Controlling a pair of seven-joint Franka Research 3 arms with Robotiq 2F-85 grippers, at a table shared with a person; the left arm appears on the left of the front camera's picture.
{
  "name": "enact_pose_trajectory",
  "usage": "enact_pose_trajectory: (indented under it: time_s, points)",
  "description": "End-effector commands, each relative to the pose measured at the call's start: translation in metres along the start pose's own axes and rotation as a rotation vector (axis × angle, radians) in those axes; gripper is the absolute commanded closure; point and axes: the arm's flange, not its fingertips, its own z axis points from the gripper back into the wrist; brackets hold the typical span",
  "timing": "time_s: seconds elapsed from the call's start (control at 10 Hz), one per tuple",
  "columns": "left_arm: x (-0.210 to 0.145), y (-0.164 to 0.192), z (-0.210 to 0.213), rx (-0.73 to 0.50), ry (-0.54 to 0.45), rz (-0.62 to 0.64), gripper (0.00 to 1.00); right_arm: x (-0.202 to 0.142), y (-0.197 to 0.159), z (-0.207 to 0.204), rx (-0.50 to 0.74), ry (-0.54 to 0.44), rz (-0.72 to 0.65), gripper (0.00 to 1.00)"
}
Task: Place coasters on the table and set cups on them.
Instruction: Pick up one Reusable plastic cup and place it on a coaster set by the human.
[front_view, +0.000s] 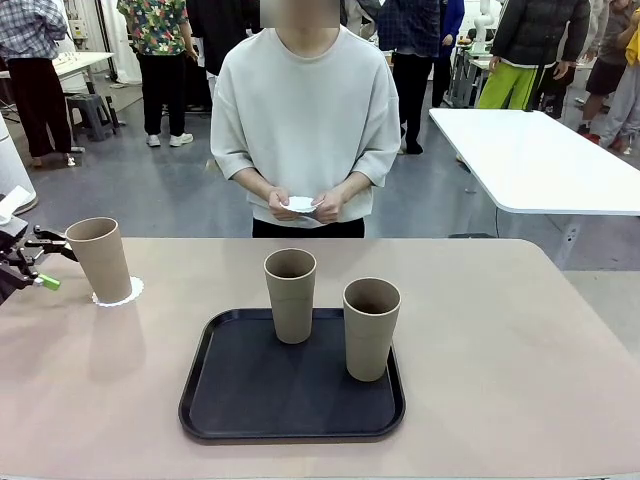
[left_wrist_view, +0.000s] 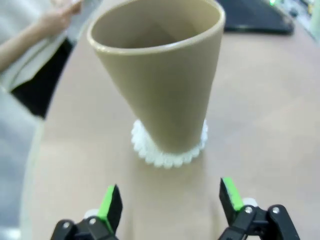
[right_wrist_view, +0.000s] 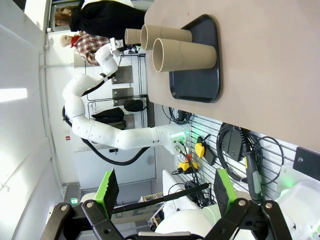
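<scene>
- Black rounded-square plastic tray sits mid beige-tan tabletop, toward robot's edge.
- Two tall tapered matte tan cups stand upright on tray: one by its far edge, other right of it, nearer robot.
- Third cup, same kind, upright well left of tray, on small round white scalloped paper coaster.
- Left pincer farther left of tray, just beside third cup: pads spread, not touching, empty.
- Right pincer spread, empty, well apart from tray, past tabletop's edge.
- Person beyond tray's far side; hands hold white paper disc at waist.
</scene>
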Motion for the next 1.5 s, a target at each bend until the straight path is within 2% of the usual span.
enact_pose_trajectory:
  time_s: [0.0,0.2,0.3,0.5,1.0,1.1,1.3,1.4]
  points:
    - [0.055,-0.040,0.052,0.100,0.221,-0.077,0.00,0.000,0.000,0.000,0.014,0.002,0.005,0.00]
    - [0.115,-0.083,0.078,0.159,0.347,-0.236,0.00,0.000,0.000,0.000,0.014,0.002,0.005,0.00]
    - [0.140,-0.101,0.087,0.161,0.384,-0.265,0.00,0.000,0.000,0.000,0.014,0.002,0.005,0.00]
    - [0.180,-0.118,0.096,0.141,0.411,-0.233,0.00,0.000,0.000,0.000,0.014,0.002,0.005,0.00]
    - [0.265,-0.160,0.089,0.078,0.628,-0.182,0.00,0.000,0.000,0.000,0.014,0.002,0.005,0.00]
    - [0.274,-0.164,0.087,0.033,0.634,-0.181,0.00,0.000,0.000,0.000,0.014,0.002,0.005,0.00]
    - [0.276,-0.172,0.087,0.012,0.577,-0.163,0.00,0.000,0.000,0.000,0.014,0.002,0.005,0.00]
    - [0.276,-0.162,0.089,0.050,0.621,-0.191,0.00,0.000,0.000,0.000,0.014,0.002,0.005,0.00]
